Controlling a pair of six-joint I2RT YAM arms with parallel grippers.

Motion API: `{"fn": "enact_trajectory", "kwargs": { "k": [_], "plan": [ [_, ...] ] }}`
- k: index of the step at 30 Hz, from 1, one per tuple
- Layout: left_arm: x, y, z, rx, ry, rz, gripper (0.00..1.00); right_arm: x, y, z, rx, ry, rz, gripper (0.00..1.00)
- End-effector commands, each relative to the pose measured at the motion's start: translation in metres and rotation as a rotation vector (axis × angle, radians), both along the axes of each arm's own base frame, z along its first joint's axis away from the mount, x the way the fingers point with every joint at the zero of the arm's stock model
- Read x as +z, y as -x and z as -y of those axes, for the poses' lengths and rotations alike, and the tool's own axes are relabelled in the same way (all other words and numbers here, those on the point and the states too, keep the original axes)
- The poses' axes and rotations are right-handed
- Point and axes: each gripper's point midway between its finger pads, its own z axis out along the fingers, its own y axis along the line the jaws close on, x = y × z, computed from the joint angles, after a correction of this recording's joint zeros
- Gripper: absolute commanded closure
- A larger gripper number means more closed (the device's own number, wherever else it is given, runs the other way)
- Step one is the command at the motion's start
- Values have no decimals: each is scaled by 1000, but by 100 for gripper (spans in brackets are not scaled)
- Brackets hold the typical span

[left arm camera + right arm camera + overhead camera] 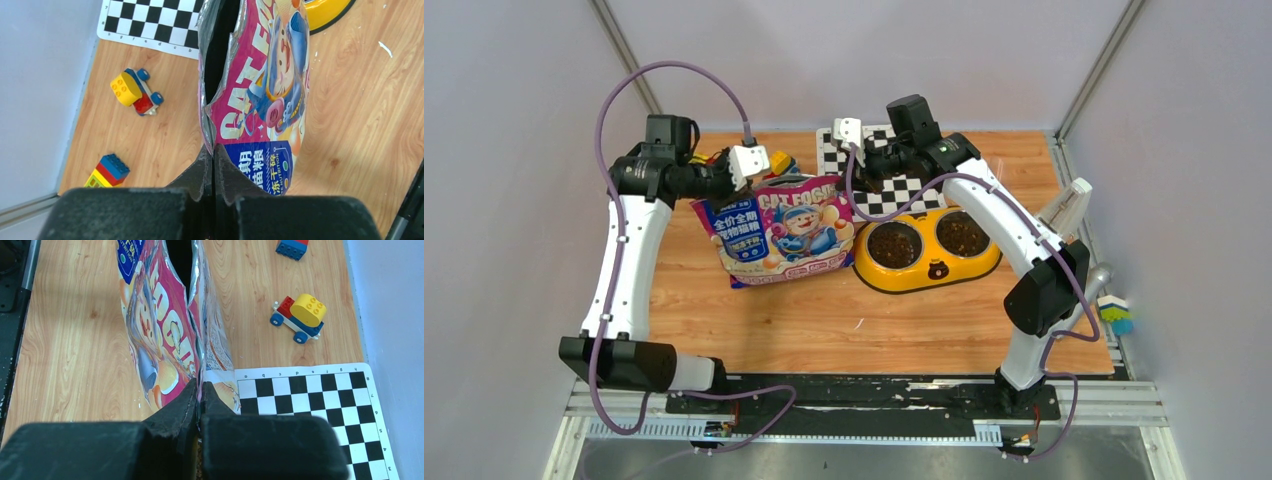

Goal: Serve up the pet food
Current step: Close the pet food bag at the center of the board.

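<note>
Pink cat-food bag upright on counter | my left tool clamped on its top edge | my right tool likewise

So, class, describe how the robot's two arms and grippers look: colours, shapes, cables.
Both the left arm and right arm have white links between black joints and black bases. A purple cable loops along each. The left gripper and right gripper have black, rough-textured, wedge-shaped fingers.

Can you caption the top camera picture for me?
Left gripper and right gripper pinch the bag by its top corners, beside the yellow bowl of kibble.
</note>
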Motion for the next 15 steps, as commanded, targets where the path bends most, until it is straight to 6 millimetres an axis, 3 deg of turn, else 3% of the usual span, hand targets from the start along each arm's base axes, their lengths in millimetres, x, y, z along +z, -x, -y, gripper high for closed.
{"fn": "enact_trajectory", "kwargs": {
  "k": [1,3,10,12,15],
  "plan": [
    [18,-11,-7,49,-20,127,100,85,-1,17,-15,-122,220,100],
    [17,-7,-8,44,-25,115,100,84,-2,17,-14,-119,222,100],
    [11,-1,0,-16,-15,52,29,83,-1,17,-9,-115,213,100],
    [15,-1,4,-29,-3,50,21,82,-2,17,-9,-113,210,100],
    [13,-1,9,-49,7,8,18,80,-1,16,-11,-110,208,100]
  ]
}}
